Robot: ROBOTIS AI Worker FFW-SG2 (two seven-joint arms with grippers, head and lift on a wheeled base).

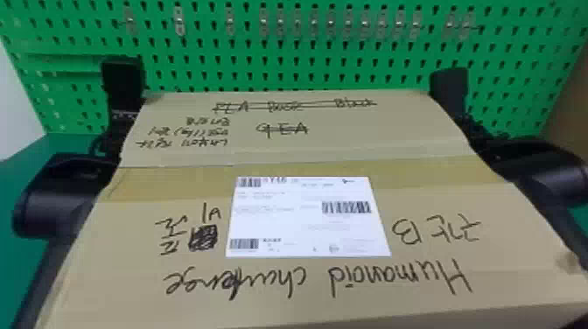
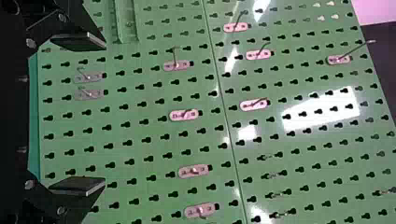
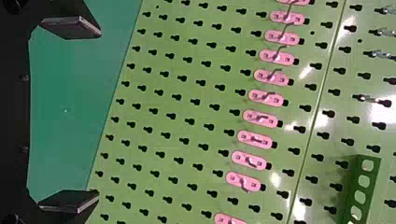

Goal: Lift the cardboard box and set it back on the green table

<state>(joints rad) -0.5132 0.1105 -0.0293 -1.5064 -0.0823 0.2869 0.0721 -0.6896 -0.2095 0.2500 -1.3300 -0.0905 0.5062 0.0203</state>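
Observation:
The cardboard box (image 1: 306, 153) fills the middle and bottom of the head view, label side up, between the two arms. At its far left corner is my left gripper (image 1: 124, 83); my right gripper (image 1: 449, 87) is at the far right corner. Both arms run close along the box's sides. The box's underside is hidden, so I cannot tell whether it touches the green table (image 1: 17, 262). In the left wrist view my left gripper (image 2: 78, 114) is open, nothing between its fingers. My right gripper (image 3: 70, 114) also stands open and holds nothing in the right wrist view.
A green pegboard (image 1: 288, 57) with a row of small hooks stands upright behind the box. A green bracket with round holes (image 3: 362, 186) sticks out from the board in the right wrist view. A whitish surface (image 1: 564, 100) is at the far right.

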